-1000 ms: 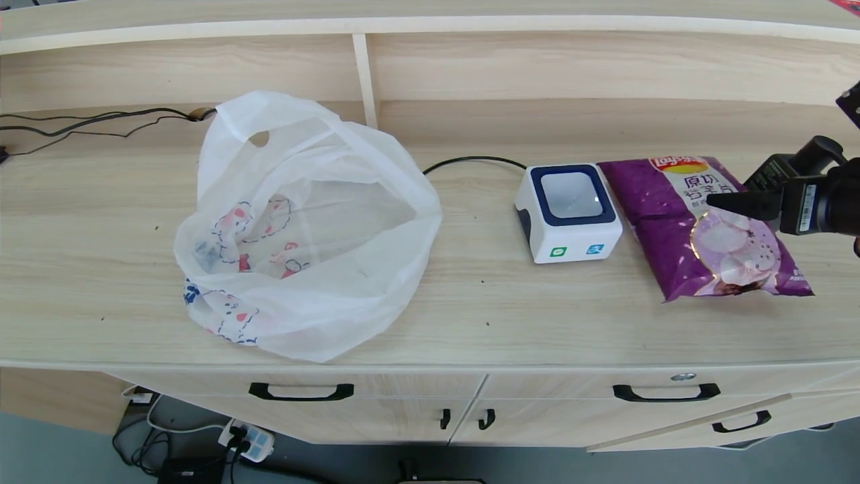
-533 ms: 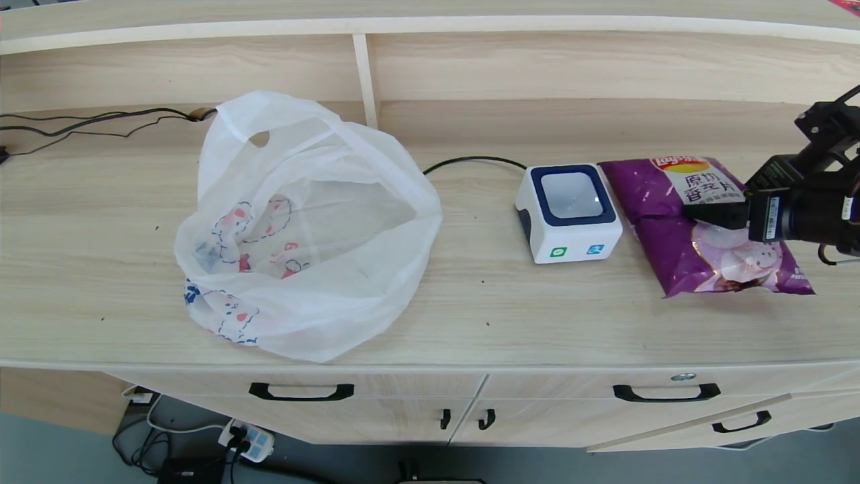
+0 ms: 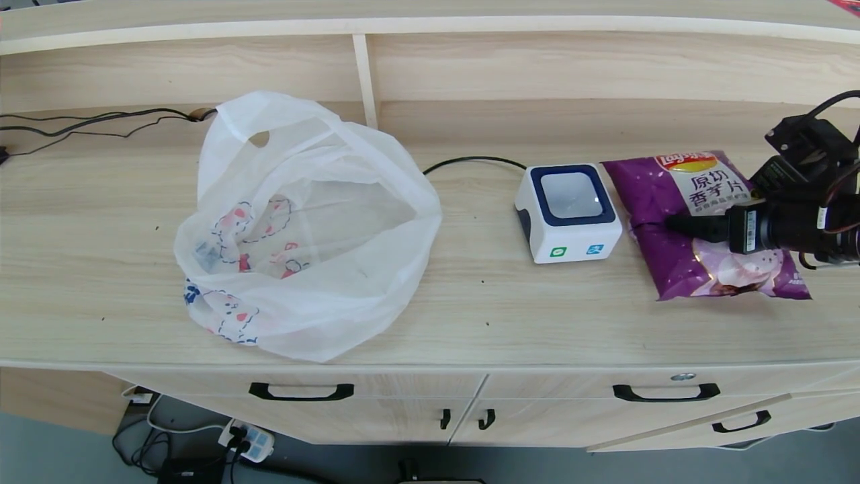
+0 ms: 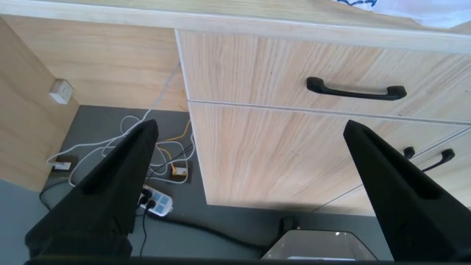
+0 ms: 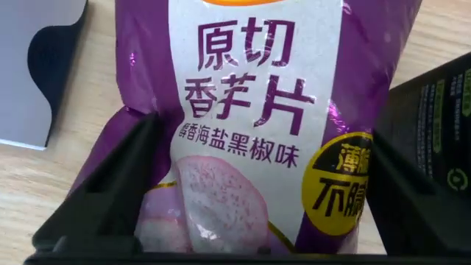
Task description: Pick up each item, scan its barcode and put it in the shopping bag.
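Currently, your right wrist view confirms the right jaws open, straddling the chip bag (image 5: pixel 250 125); head view places it on the desk (image 3: pixel 510 316) beside the scanner (image 3: pixel 570 212). Left jaws open before the drawers (image 4: pixel 294 73).

Shopping bag (image 3: pixel 302 228) on bench (image 3: pixel 470 316), left part. Scanner (image 3: pixel 568 212) to its right, well apart. Chips packet (image 3: pixel 672 262) flat, just right of scanner. Right hand (image 3: pixel 711 207) over packet, straddling it. Cable (image 3: pixel 470 159) behind scanner. Drawers (image 3: pixel 403 390) under bench.
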Robot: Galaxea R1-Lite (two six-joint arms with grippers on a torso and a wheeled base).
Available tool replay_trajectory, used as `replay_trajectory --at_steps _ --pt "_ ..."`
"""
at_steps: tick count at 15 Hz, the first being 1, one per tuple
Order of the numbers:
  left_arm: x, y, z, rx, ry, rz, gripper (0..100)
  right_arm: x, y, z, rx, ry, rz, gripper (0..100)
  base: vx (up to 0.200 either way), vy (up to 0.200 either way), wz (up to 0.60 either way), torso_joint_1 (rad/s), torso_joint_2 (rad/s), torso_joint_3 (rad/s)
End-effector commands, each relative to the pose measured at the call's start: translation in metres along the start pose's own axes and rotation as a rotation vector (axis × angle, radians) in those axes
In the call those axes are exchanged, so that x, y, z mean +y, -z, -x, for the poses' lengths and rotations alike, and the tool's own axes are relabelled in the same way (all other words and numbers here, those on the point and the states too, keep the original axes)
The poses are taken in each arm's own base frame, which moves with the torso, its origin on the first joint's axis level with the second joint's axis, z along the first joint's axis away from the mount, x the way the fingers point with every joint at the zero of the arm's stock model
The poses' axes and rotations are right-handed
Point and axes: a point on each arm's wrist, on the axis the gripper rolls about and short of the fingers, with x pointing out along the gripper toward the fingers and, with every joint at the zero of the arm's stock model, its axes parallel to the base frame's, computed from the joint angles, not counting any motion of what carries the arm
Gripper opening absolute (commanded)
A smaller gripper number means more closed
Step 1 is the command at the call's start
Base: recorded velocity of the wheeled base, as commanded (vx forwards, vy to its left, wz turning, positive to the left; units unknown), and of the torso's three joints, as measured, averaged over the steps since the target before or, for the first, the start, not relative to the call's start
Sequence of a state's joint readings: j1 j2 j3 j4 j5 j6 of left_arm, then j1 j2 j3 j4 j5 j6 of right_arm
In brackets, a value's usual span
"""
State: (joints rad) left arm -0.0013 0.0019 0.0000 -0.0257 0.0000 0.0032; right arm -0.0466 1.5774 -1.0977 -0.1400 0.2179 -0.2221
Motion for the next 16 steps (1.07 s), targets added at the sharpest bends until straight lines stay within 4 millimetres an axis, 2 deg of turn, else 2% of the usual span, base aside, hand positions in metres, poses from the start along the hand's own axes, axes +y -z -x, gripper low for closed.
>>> replay_trajectory --at_steps 1,4,6,8,11,14,15,16 --pt "0.000 0.000 0.000 -0.001 0.000 0.000 100 0.001 0.001 0.002 -0.018 0.004 0.005 0 0.000 0.000 0.00 0.000 0.00 0.000" --pt "0.000 0.000 0.000 -0.001 -0.001 0.000 100 0.001 0.004 0.001 -0.062 0.013 0.013 0 0.000 0.000 0.00 0.000 0.00 0.000" --pt "0.000 0.000 0.000 -0.001 0.000 0.000 100 0.003 0.006 0.008 -0.102 0.022 0.019 0 0.000 0.000 0.00 0.000 0.00 0.000" --pt "0.000 0.000 0.000 -0.001 -0.003 0.000 100 0.013 0.005 0.027 -0.144 0.011 0.025 0 0.000 0.000 0.00 0.000 0.00 0.000" --pt "0.000 0.000 0.000 0.001 -0.001 -0.001 100 0.038 0.009 0.071 -0.230 -0.041 0.000 0 0.000 0.000 0.00 0.000 0.00 0.000" --pt "0.000 0.000 0.000 0.001 0.000 -0.001 100 0.059 0.017 0.099 -0.319 -0.126 -0.072 0 0.000 0.000 0.00 0.000 0.00 0.000" --pt "0.000 0.000 0.000 0.001 0.000 -0.001 100 0.060 0.017 0.102 -0.341 -0.132 -0.089 0 0.000 0.000 0.00 0.000 0.00 0.000" --pt "0.000 0.000 0.000 0.001 0.000 -0.001 100 0.059 0.011 0.114 -0.421 -0.132 -0.118 0 0.000 0.000 0.00 0.000 0.00 0.000"
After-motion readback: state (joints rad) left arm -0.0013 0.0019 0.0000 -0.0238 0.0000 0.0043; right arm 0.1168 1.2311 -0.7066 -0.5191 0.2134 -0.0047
